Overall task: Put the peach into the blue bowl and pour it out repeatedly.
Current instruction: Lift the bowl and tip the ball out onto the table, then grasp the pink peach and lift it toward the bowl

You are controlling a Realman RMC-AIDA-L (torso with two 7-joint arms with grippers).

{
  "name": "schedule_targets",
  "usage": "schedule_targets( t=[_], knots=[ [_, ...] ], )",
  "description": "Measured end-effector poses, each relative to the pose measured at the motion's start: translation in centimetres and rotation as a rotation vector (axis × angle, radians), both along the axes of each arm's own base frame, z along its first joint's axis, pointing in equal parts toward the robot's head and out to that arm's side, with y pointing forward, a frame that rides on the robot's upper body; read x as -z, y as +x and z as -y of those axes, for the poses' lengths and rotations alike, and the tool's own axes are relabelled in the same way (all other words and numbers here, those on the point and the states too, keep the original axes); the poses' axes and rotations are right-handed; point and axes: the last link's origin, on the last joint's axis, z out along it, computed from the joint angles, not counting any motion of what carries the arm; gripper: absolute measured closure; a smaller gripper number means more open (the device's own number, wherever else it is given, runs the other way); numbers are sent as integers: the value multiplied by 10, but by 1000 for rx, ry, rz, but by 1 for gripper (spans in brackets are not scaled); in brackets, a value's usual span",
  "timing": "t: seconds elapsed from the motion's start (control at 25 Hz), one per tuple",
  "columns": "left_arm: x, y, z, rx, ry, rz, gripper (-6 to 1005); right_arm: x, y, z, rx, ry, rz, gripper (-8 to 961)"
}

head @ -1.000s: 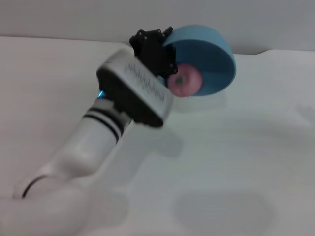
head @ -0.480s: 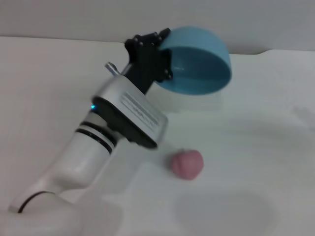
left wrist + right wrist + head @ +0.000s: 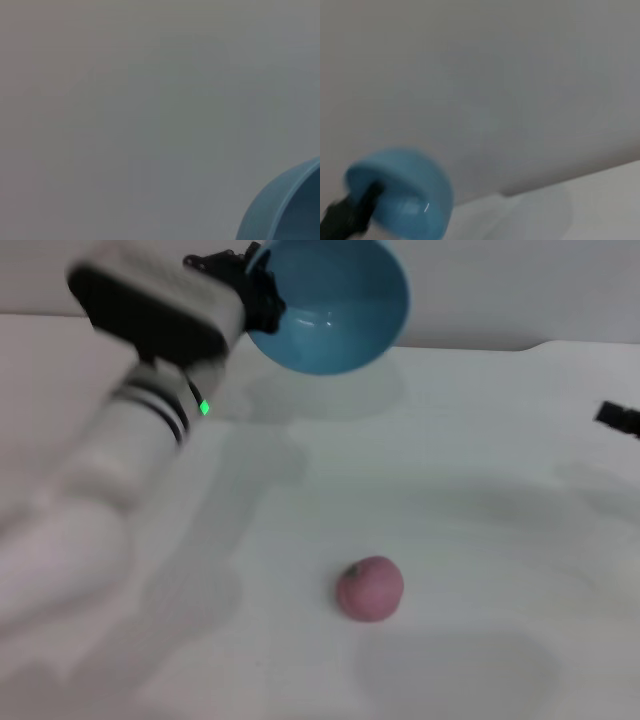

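Observation:
My left gripper [image 3: 255, 292] is shut on the rim of the blue bowl [image 3: 335, 310] and holds it in the air at the back of the table, tilted with its glossy inside facing forward. The bowl holds nothing. The pinkish-red peach [image 3: 370, 588] lies on the white table, well in front of the bowl and apart from it. In the left wrist view only an edge of the bowl [image 3: 285, 210] shows. The right wrist view shows the bowl [image 3: 405, 200] with the dark left gripper [image 3: 347, 216] at its rim. A dark tip of my right gripper [image 3: 620, 418] peeks in at the right edge.
The white table [image 3: 480, 520] spreads around the peach. A grey wall [image 3: 520, 285] stands behind the table's far edge. My left arm's white forearm [image 3: 110, 470] crosses the left side of the head view.
The peach dropped out of the tilted bowl and rolled forward onto the table. My left arm has since swung the bowl up and to the left.

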Motion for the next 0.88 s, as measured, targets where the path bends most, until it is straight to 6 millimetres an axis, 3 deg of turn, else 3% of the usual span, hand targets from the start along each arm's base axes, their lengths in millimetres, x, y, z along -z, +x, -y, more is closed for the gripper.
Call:
schedule_targets(
  t=[0.2, 0.4, 0.56, 0.88],
  knots=[
    [-21, -3, -19, -94, -178, 78, 1001, 13, -14, -4, -67, -69, 42, 503],
    [-54, -14, -32, -193, -417, 165, 1001, 26, -33, -10, -181, -131, 112, 492],
    [-81, -34, -27, -310, -542, 185, 1001, 38, -51, -13, -297, -211, 212, 482],
    [-91, -63, -9, -554, -638, 149, 1000, 67, -88, -25, -447, -427, 438, 464]
  ],
)
